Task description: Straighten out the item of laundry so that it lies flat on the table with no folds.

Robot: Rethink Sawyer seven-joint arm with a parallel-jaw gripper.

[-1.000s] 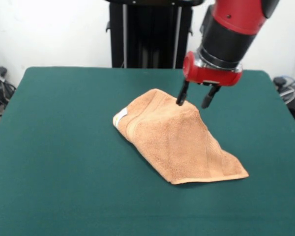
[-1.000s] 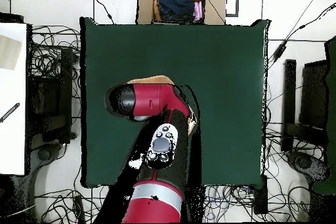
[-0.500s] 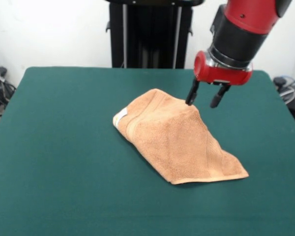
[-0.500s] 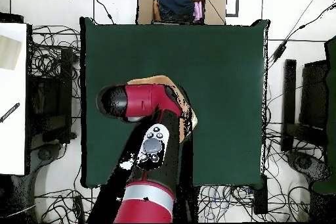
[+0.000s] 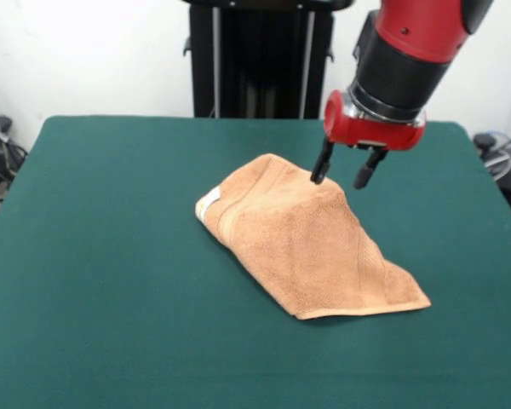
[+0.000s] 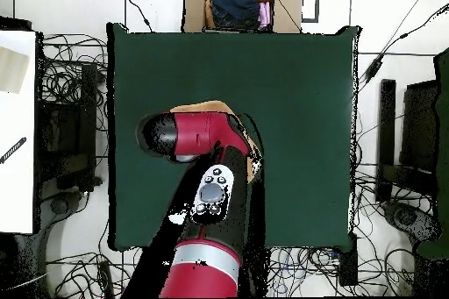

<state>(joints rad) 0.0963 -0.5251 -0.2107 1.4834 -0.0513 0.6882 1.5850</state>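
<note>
My gripper [image 5: 341, 175], open and empty above the far edge of the folded towel [image 5: 307, 243], should pinch only its top layer.

towel label [image 5: 208, 204] seemingly blank, nothing legible

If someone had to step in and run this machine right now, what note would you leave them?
Gripper: open, empty, poised at the far raised edge of the towel.
Towel: near the middle of the green table, folded over on itself and humped, white label at one end. From overhead the arm hides most of it.
Done: nothing flattened yet.
Left: grasp an edge, unfold, spread flat.
</note>
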